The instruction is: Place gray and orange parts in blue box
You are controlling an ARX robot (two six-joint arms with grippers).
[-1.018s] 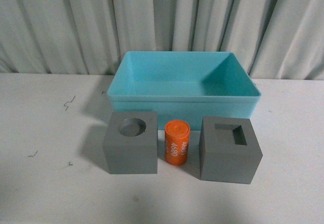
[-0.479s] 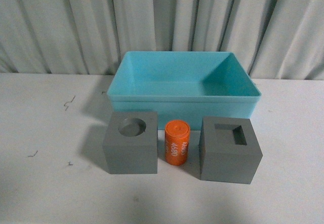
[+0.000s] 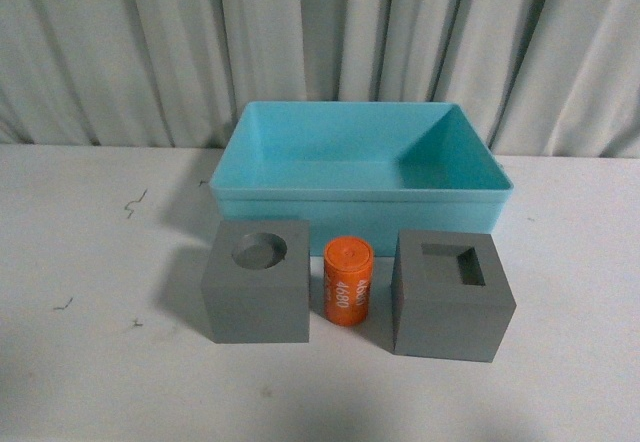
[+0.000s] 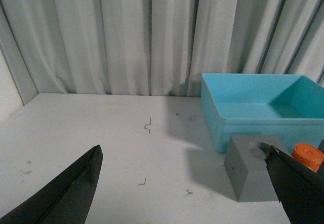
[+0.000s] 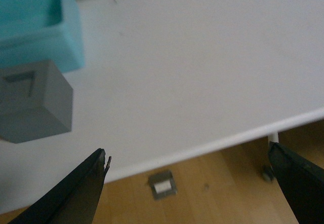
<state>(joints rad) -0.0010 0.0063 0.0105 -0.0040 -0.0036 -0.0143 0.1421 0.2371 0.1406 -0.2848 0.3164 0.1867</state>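
Note:
In the front view a gray cube with a round hole (image 3: 257, 282) stands left of an upright orange cylinder (image 3: 347, 281) with white digits, and a gray cube with a square hole (image 3: 452, 294) stands to its right. The empty blue box (image 3: 362, 170) sits just behind them. Neither arm shows in the front view. My left gripper (image 4: 187, 196) is open above the table, and its view shows the round-hole cube (image 4: 254, 167), the cylinder (image 4: 308, 155) and the box (image 4: 263, 107). My right gripper (image 5: 190, 193) is open over the table's edge, near the square-hole cube (image 5: 31, 101) and a box corner (image 5: 38, 24).
The white table (image 3: 90, 262) carries small dark marks. A pleated gray curtain (image 3: 320, 42) hangs behind the box. In the right wrist view the table edge (image 5: 212, 145) runs across, with wooden floor (image 5: 212, 193) and a table leg (image 5: 272, 139) below.
The parts and the box have shifted very slightly left in the front view; so have the table marks, and my right gripper has lowered a little and turned.

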